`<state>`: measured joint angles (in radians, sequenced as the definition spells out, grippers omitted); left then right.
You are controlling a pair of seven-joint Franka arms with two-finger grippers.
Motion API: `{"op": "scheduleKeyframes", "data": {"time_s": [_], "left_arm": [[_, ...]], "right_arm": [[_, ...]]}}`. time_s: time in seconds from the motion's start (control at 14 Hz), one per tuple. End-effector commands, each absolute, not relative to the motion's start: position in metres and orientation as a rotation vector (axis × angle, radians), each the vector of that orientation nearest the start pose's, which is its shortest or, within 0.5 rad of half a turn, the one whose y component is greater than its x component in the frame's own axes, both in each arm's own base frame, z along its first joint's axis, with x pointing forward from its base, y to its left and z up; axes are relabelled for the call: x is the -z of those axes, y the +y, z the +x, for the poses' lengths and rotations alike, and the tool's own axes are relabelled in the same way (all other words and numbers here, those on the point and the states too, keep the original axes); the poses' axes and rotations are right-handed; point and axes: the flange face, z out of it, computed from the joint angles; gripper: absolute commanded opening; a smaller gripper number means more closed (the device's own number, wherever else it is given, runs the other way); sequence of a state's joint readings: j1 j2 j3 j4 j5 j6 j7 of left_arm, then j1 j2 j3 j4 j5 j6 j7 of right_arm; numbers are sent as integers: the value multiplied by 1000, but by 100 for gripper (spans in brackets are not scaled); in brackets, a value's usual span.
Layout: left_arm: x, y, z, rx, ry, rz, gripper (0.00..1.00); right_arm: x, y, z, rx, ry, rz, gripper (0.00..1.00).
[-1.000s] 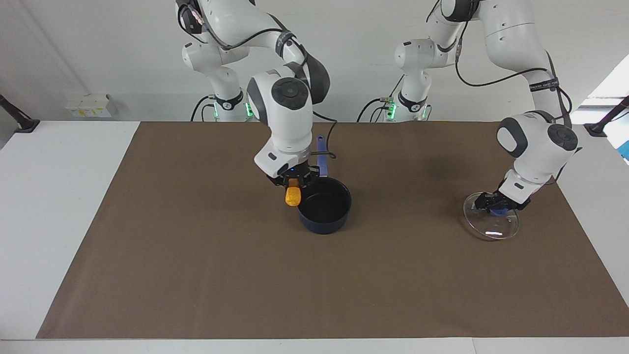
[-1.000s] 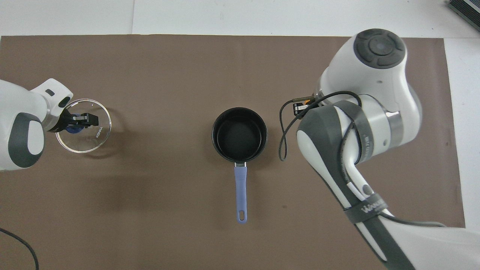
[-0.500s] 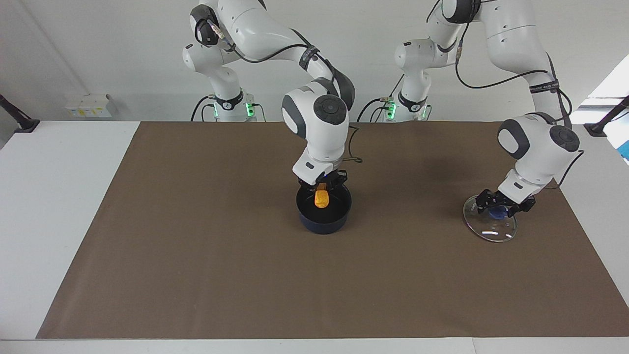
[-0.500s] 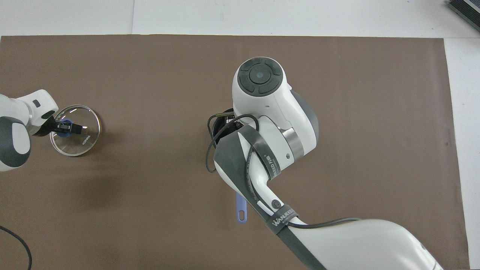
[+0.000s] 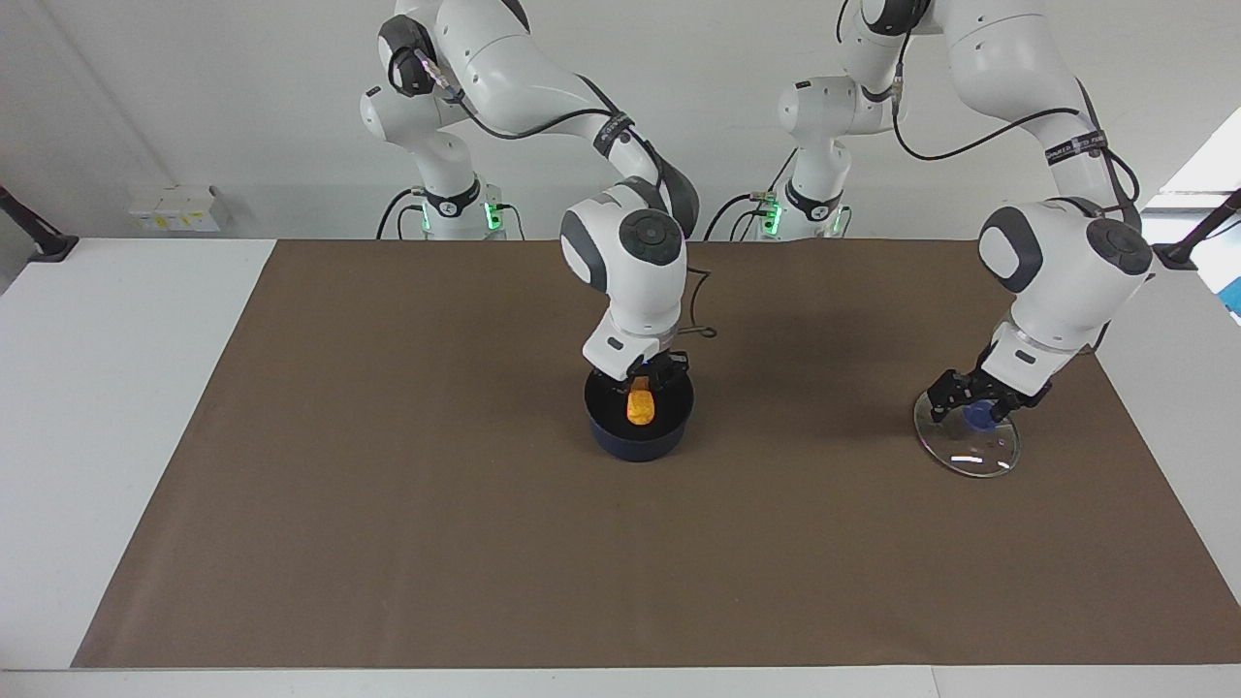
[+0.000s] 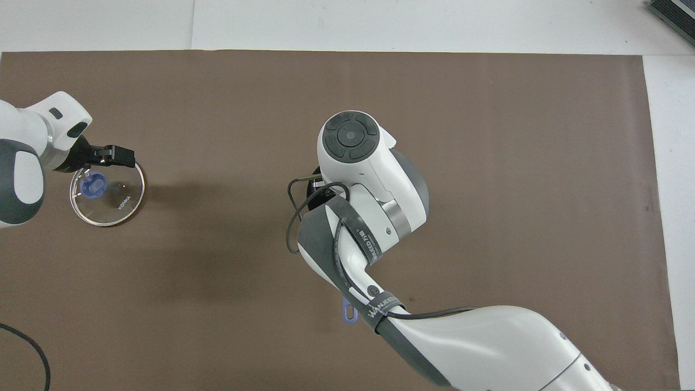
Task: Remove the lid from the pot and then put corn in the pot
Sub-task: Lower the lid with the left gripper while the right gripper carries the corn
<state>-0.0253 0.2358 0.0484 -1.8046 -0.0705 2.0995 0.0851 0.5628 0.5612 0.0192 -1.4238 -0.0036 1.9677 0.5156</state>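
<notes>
Centrally, on the brown mat (image 5: 388, 504), the pot (image 5: 639, 436) stands with the right gripper (image 5: 648, 380) over it, fingers closed on the corn (image 5: 641, 407). Lid (image 5: 970, 448) lies flat toward the left arm's end; left gripper (image 5: 974, 396) above it, fingers spread, empty.

Both my arms: glossy white shells, dark grey joint caps and elbow sections. Black cables loop along the links, held by black straps with white lettering. Green lights glow at both bases. Black fingers on each gripper.
</notes>
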Motion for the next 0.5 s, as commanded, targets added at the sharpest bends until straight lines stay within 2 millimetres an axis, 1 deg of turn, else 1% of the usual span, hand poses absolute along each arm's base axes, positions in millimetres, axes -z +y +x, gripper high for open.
{"op": "scheduleKeyframes", "data": {"time_s": [0.0,0.07,0.21,0.29,0.36,0.43], "left_arm": [[-479,2,621,89,10,-3194,100],[-501,2,615,97,15,-3197,100],[-537,0,605,76,44,-3187,100],[-551,-1,602,42,61,-3180,100],[-566,-3,600,27,74,-3180,100],[-580,-7,597,10,99,-3181,100]], "right_arm": [[-365,386,591,-36,-69,-3121,0],[-364,387,589,-41,-70,-3121,0],[-363,386,588,-51,-69,-3123,0],[-363,386,586,-53,-65,-3124,15],[-362,387,586,-60,-67,-3125,41],[-363,387,586,-59,-68,-3126,69]]}}
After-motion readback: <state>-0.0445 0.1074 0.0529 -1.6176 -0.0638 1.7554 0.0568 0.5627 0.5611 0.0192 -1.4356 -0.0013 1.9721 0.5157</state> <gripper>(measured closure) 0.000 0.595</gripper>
